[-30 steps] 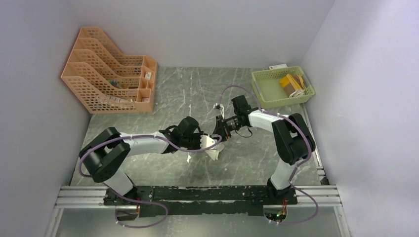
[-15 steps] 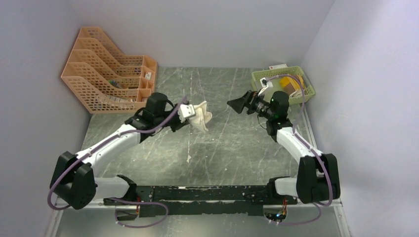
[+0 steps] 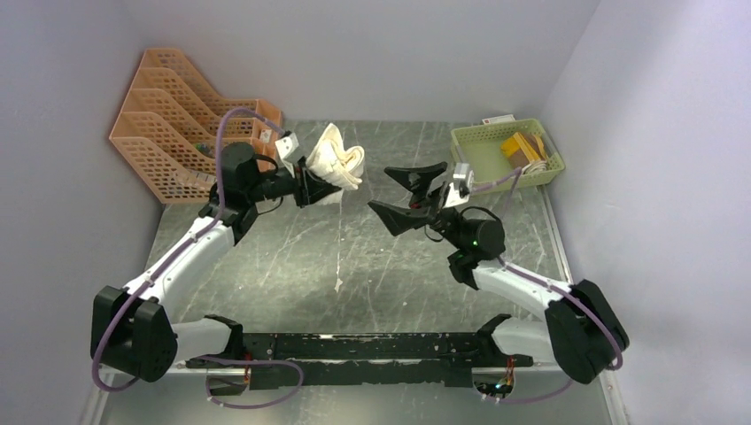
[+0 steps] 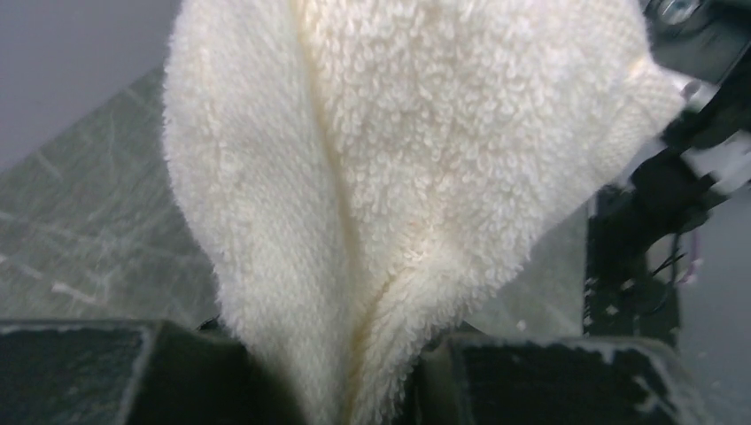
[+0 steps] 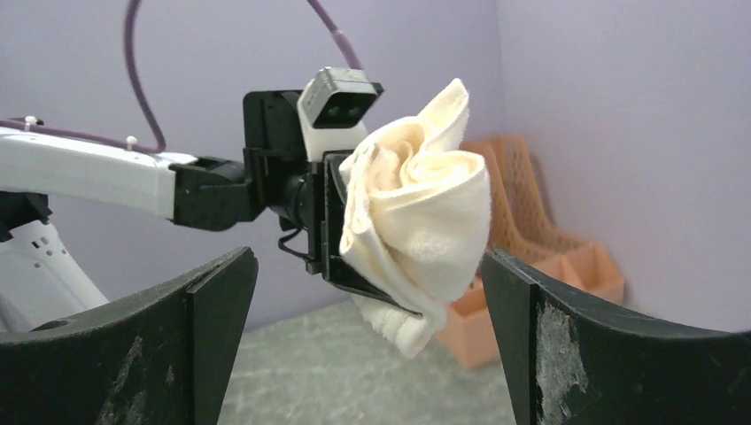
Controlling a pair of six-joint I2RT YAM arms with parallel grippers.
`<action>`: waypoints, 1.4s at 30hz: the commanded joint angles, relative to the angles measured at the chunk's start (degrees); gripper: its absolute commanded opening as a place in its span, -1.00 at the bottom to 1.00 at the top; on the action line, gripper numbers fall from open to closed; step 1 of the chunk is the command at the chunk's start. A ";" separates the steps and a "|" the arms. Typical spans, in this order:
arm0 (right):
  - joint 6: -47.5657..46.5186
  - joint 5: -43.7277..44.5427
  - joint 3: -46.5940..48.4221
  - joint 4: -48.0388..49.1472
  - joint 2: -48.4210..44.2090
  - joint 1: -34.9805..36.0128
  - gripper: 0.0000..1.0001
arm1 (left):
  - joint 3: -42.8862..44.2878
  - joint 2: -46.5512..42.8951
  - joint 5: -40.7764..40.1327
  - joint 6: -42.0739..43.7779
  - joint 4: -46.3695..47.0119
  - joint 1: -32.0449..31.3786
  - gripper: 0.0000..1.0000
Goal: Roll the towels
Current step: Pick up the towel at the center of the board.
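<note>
Right gripper (image 3: 379, 189), jaws spread wide and empty, faces the file rack (image 3: 177, 133). Between it and the rack, the cream towel (image 3: 339, 162) hangs bunched in the left gripper's (image 3: 319, 182) pinch, long axis roughly upright, squarely ahead of the right jaws. Yellow box (image 3: 518, 149): well away from the rack.

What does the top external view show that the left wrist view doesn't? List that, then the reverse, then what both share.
Only top external: the orange file rack; the green basket holding the yellow box. Only left wrist: the terry loops and centre fold line of the cream towel, seen up close. Both: the right gripper, the left gripper shut on the cream towel, and the grey marbled table.
</note>
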 commanded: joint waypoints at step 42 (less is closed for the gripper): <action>-17.32 53.36 33.46 -23.13 14.72 29.48 1.00 | 0.90 -7.91 -42.77 -9.17 7.37 -9.41 -0.86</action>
